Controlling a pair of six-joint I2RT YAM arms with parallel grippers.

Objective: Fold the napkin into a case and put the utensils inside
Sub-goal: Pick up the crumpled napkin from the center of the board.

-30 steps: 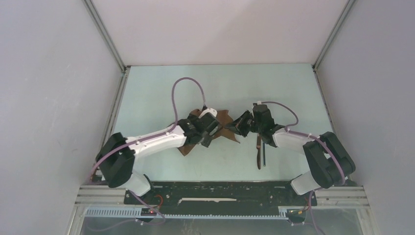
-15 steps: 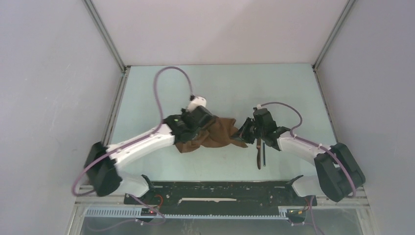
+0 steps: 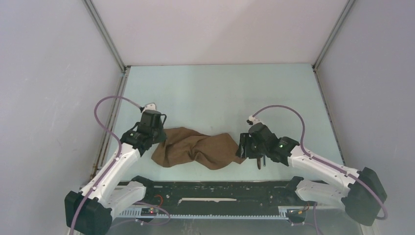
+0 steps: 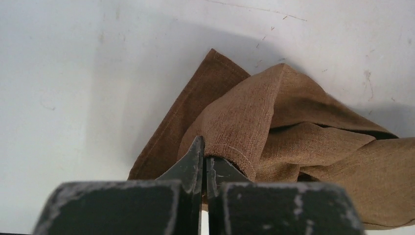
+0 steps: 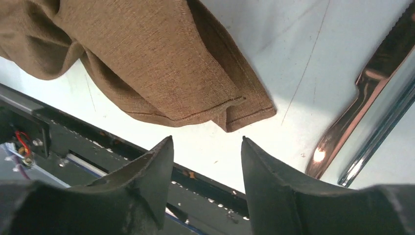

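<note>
My left gripper [image 4: 204, 154] is pressed together at the tips, and it is pinching the napkin [image 4: 274, 112] by a hemmed edge. The stitched hem curls over the right-hand finger right at the pinch. From there the brown cloth runs away ahead and to the right of the fingers in loose, bunched folds, with one flat strip of it lying on the table [image 3: 220, 93] just ahead-left of the tips.

My right gripper [image 5: 206, 142] stands spread, with nothing between its fingers. A corner of the napkin lies flat just ahead of the tips and slightly to their right, close but not touching them. The rest of the cloth heaps up ahead and to the left.

The utensils lie on the table off to the right of this gripper. The knife [image 5: 364, 95] shows its shiny blade (it reflects a coppery brown) angled away. The thinner piece [image 5: 386, 125] runs alongside it on the far side from my fingers, just beside it.

From above, the napkin stretches between the two grippers as a rumpled band, not folded into any case.
</note>
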